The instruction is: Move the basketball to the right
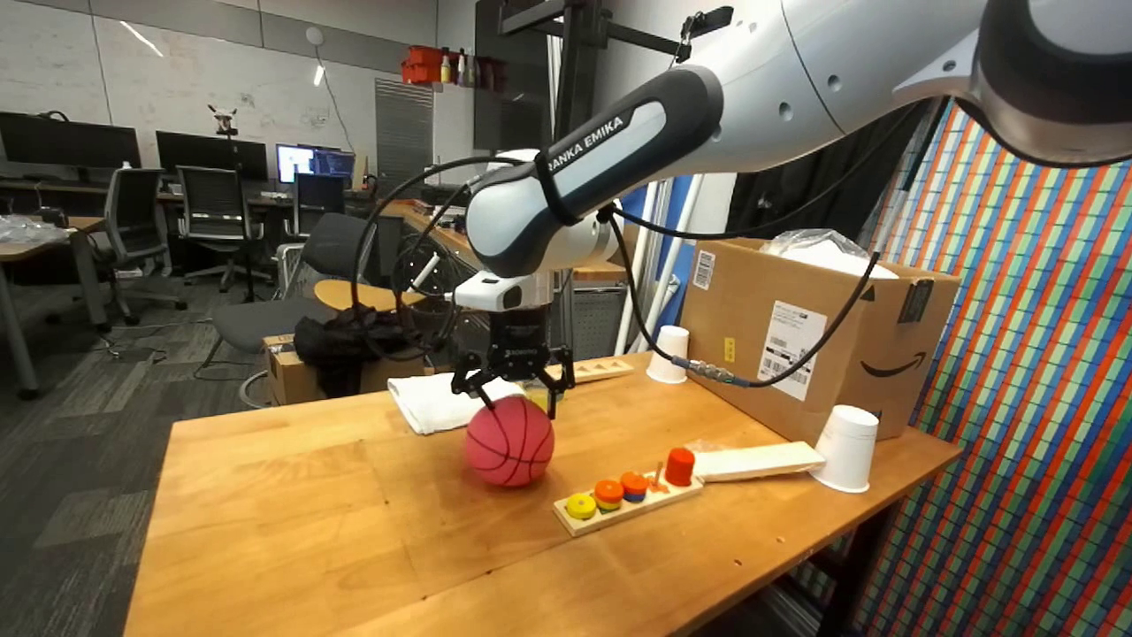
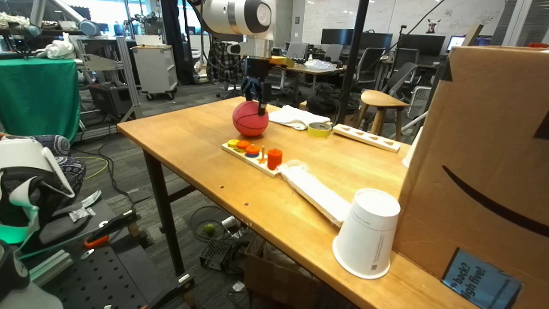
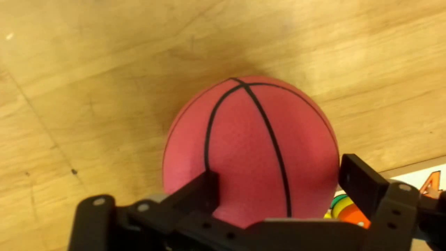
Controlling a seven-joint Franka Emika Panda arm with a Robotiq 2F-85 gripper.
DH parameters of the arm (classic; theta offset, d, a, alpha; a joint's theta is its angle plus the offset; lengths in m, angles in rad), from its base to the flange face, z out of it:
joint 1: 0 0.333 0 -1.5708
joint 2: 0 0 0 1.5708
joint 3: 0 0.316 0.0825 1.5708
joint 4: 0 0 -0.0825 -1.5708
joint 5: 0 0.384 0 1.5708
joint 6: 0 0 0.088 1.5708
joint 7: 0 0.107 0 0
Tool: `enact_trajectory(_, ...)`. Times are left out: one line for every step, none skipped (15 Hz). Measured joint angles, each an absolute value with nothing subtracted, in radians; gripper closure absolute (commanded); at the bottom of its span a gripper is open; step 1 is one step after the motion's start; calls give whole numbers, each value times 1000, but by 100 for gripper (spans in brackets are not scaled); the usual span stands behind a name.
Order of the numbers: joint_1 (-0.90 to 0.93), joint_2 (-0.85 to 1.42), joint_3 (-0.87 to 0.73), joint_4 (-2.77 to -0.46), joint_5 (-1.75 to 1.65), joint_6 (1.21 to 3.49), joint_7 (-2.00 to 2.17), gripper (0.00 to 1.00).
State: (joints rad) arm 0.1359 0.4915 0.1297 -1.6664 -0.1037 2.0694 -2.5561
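The basketball is a small red-pink ball with black lines. It rests on the wooden table in both exterior views (image 1: 509,453) (image 2: 248,122) and fills the middle of the wrist view (image 3: 244,136). My gripper (image 1: 521,410) is open and points down just above the ball; it also shows in the wrist view (image 3: 278,170). One finger lies over the upper part of the ball, and the other is beside its edge. I cannot tell whether either finger touches it. The ball's lower part in the wrist view is hidden behind the gripper.
A wooden peg toy (image 1: 632,506) with coloured pieces is near the ball. A white towel (image 1: 438,402), yellow tape (image 2: 319,129), a wooden rack (image 2: 364,137), a white packaged bar (image 1: 756,462), a white cup (image 1: 846,449) and a cardboard box (image 1: 796,327) stand around it.
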Motion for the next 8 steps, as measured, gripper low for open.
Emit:
enact_trajectory(131,492,121,-1666,-127,2082,-2536,0)
enact_trajectory(127,493,112,-1667,-156,2098,-2516,0)
enact_trajectory(125,493,101,-1668,-192,2116,-2493,0)
enact_trajectory(125,493,89,-1668,-236,2136,-2467,0)
enact_trajectory(124,493,74,-1668,-289,2158,-2440,0)
enact_trajectory(124,492,56,-1668,-345,2181,-2411,0)
enact_trajectory(123,491,38,-1668,-395,2201,-2383,0)
enact_trajectory(120,488,18,-1666,-441,2220,-2351,0)
